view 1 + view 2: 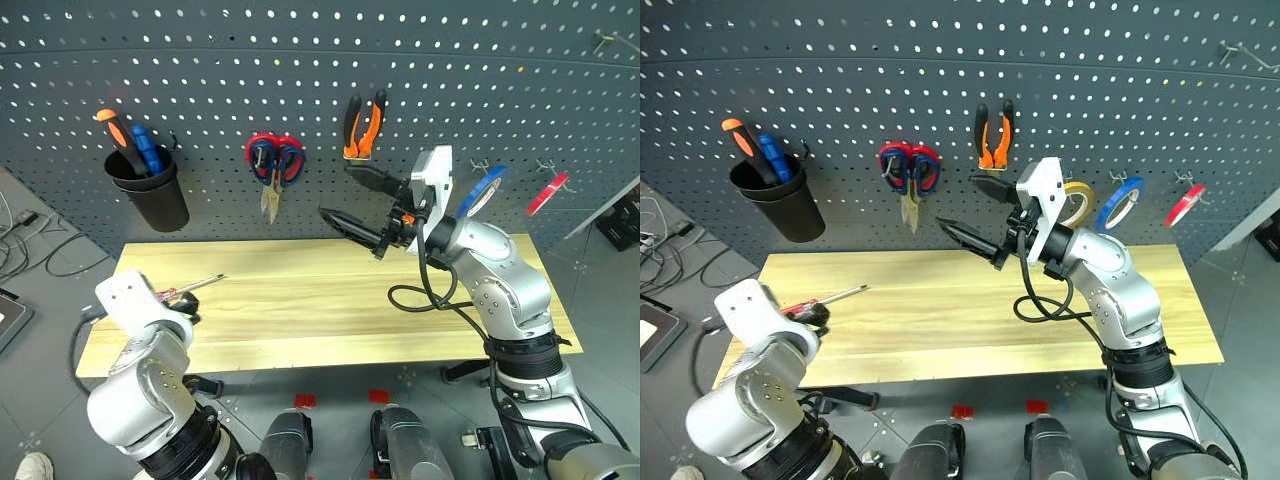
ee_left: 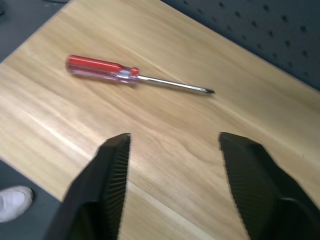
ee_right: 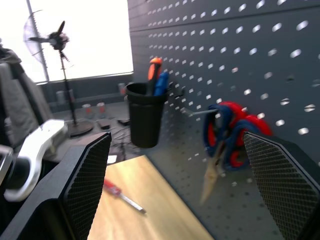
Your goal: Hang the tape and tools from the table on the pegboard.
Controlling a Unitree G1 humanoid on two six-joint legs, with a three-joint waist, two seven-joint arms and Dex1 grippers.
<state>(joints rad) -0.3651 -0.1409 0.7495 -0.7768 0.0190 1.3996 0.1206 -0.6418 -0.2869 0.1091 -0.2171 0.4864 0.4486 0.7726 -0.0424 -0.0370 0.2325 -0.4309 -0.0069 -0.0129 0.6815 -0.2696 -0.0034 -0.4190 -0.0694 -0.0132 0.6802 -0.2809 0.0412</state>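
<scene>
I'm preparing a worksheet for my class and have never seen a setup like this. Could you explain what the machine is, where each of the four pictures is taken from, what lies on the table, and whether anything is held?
This is a humanoid robot with two arms, each ending in a two-fingered gripper. Two pictures come from cameras in its head, looking down over the arms; the other two come from cameras on its wrists, looking along the fingers. On the table lies one red-handled screwdriver. The left gripper is above it, open and empty. The right gripper is raised near the pegboard, open and empty. Scissors, pliers and tape rolls hang on the pegboard.
</scene>
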